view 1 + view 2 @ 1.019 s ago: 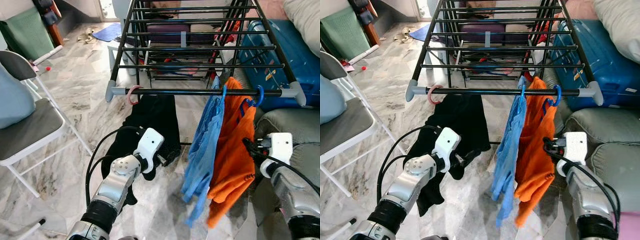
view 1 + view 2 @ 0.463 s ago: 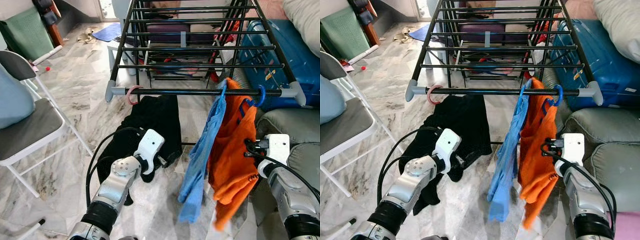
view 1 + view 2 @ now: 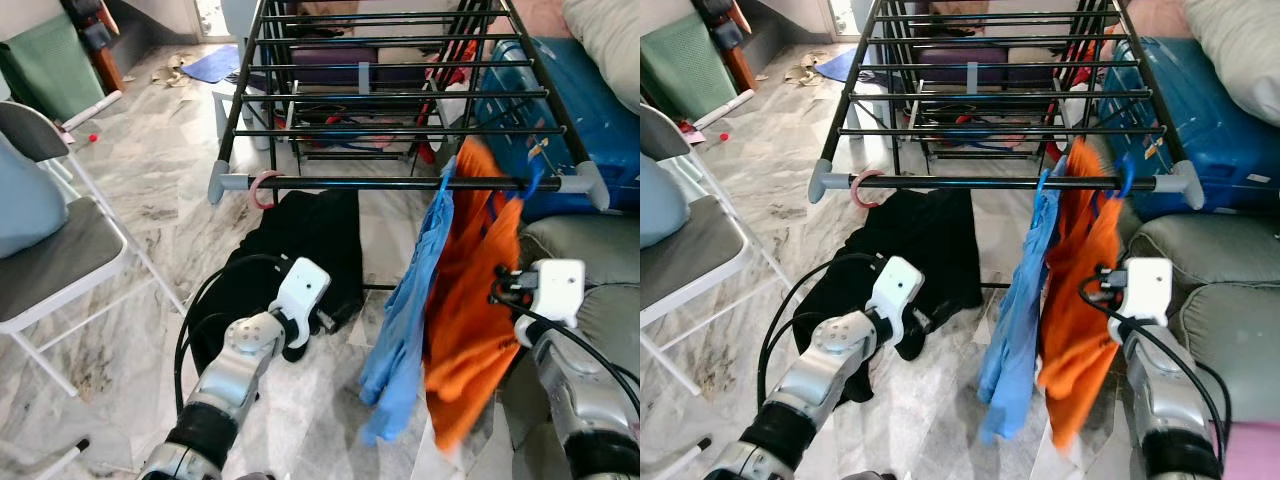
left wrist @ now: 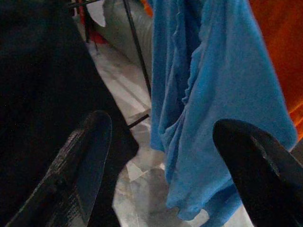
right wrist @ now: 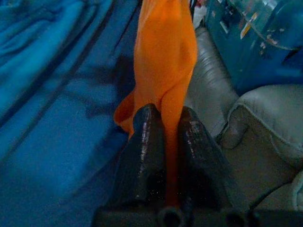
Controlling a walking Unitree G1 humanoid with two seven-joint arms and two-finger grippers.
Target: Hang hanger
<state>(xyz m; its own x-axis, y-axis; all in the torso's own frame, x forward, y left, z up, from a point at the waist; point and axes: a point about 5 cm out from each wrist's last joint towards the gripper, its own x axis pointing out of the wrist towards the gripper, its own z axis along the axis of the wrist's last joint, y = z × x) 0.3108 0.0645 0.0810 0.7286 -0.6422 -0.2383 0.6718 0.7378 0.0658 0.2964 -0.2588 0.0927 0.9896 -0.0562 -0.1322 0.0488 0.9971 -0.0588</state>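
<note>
Rack [image 3: 400, 183]: black drying frame, grey end caps, standing far centre over a marble floor [image 3: 160, 190].

Pink hook [image 3: 263, 190]: on the near rail, left end, with a black garment [image 3: 310, 240] hanging below it.

Blue hanger [image 3: 535, 172]: hooked on the near rail, right end (blurred); carries the orange shirt [image 3: 480, 290].

Blue shirt [image 3: 410, 300]: hangs just left of the orange one, touching it.

Right gripper [image 5: 164, 127]: near right, fingers [image 5: 147, 142] pinched narrow on a fold of the orange shirt.

Left gripper [image 4: 161, 142]: near centre-left, low before the black garment, fingers spread wide, holding nothing.

Chair [image 3: 60, 250]: folding, far left.

Blue case [image 3: 590, 110] and grey cushions [image 3: 580, 240]: right.
</note>
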